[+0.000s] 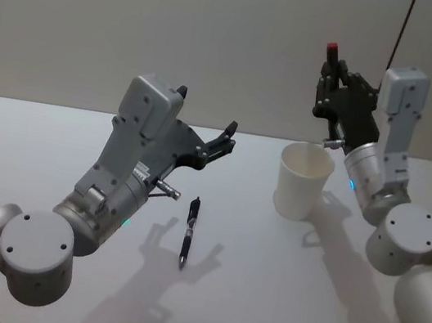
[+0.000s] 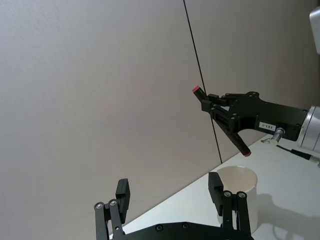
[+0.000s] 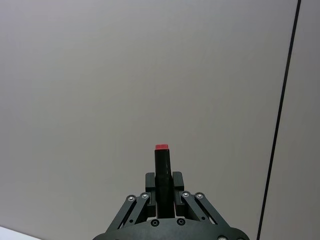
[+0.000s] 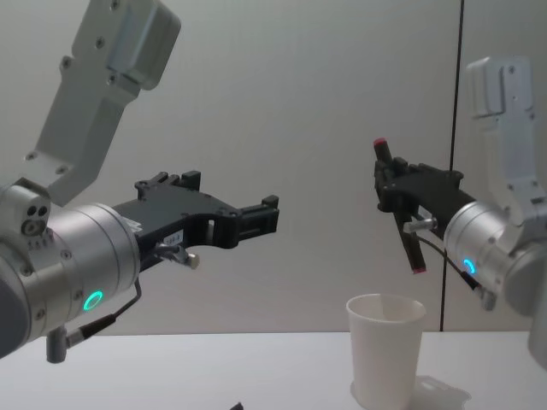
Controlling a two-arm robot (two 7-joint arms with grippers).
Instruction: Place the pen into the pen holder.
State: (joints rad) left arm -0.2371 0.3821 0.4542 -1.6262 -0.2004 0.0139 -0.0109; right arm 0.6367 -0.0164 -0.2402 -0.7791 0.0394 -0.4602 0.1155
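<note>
right gripper [image 4: 389, 184]: jaws clamped on pen [image 4: 411, 243], tilted, lower red tip just above cup [image 4: 385, 346] | left gripper [image 2: 169, 185]: raised, jaws apart | second pen [image 1: 189, 232]: flat on surface [image 1: 36, 148] | label [image 2: 265, 126] on right gripper: unreadable

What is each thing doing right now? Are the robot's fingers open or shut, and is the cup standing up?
right gripper: fingers shut on the pen, up in the air.
pen: held tilted, lower red tip above the pen holder, not in it.
pen holder: upright on the table, nothing seen inside.
left gripper: fingers open, holding nothing, in the air.
second pen: lying flat on the table, untouched.
</note>
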